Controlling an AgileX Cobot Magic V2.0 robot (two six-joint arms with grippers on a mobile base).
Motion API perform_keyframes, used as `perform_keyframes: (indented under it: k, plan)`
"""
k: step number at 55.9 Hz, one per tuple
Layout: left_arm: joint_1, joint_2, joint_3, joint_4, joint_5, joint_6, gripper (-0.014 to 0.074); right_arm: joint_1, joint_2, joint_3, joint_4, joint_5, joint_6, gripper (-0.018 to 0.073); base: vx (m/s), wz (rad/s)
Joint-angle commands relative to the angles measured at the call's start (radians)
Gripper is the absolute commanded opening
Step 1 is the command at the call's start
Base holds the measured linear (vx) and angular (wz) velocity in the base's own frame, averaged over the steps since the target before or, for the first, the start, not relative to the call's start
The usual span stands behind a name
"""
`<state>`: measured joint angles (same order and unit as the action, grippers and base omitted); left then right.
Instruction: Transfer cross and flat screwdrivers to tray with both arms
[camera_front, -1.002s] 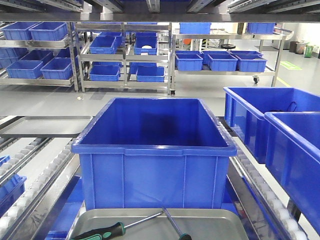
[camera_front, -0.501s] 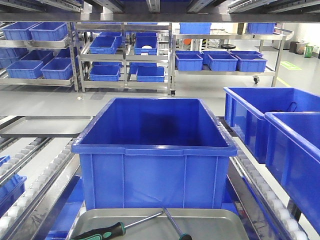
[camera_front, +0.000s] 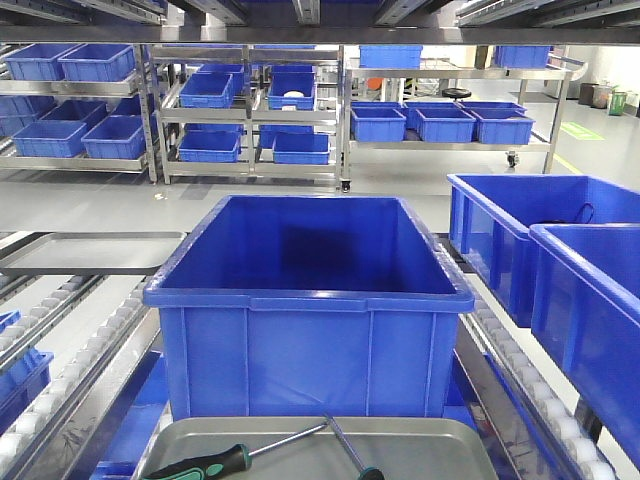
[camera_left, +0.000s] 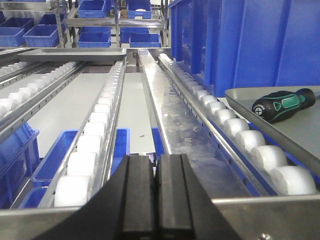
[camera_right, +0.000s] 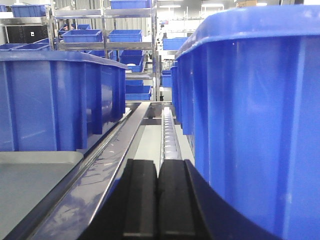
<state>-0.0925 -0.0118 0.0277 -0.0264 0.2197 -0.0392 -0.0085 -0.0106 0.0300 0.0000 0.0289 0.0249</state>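
Screwdrivers lie in the tray (camera_front: 420, 440) in the front view: one (camera_front: 235, 457) with its green-black handle at left, the other (camera_front: 350, 448) crossing near its tip, before a blue bin (camera_front: 305, 330). In the left wrist view, the left gripper (camera_left: 155, 197) is closed and holds nothing; the handle rests on the tray at right. In the right wrist view, the right gripper (camera_right: 157, 200) is closed too, empty, with the tray corner at left.

I see both screwdrivers (camera_front: 200, 464) lying in the tray (camera_front: 420, 440) nearest me, shafts crossing near the far rim. Behind the tray sits a big bin (camera_front: 308, 300); two more bins (camera_front: 520, 240) stand right; shelving (camera_front: 250, 110) lines the back.
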Motion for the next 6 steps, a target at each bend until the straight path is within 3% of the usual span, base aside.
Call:
perform_keyframes:
  k: [1, 6]
  plan:
    - [0.005, -0.001, -0.026, -0.004, -0.079, -0.010, -0.0006, -0.005, -0.006, 0.008, -0.010, -0.074, -0.001, -0.0011, 0.00, 0.00]
    - [0.005, -0.001, -0.026, -0.004, -0.079, -0.010, -0.0006, -0.005, -0.006, 0.008, -0.010, -0.074, -0.001, -0.0011, 0.00, 0.00]
